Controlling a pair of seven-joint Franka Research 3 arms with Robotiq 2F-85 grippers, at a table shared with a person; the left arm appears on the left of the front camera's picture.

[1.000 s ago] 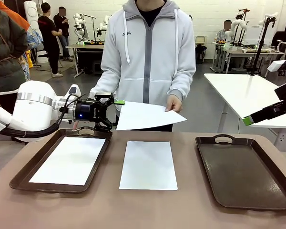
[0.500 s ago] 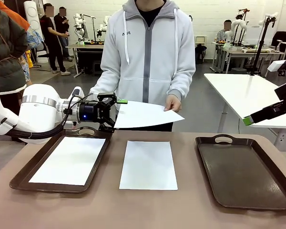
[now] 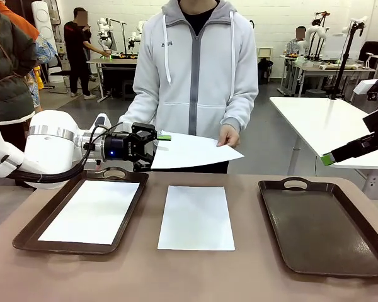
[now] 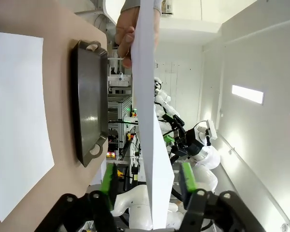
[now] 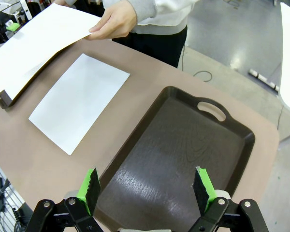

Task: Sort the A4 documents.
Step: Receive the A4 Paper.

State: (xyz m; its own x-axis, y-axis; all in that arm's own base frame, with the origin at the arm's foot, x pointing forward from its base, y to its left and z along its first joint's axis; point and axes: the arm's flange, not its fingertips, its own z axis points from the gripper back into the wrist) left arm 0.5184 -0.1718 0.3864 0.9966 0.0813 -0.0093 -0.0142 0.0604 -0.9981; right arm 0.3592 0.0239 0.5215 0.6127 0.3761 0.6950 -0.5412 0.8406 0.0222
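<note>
Two left fingers [image 4: 186, 178] astride sheet [image 4: 150, 121] edge, untouching

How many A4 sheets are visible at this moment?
3 sheets: one in the left tray, one on the table beside that tray, one held out by the person's hand, its edge between the left gripper's open jaws. Others could be stacked underneath.

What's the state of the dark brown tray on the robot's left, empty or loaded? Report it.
Loaded: one plain white A4 paper sheet lies flat inside the dark brown rectangular tray, within its rim.
</note>
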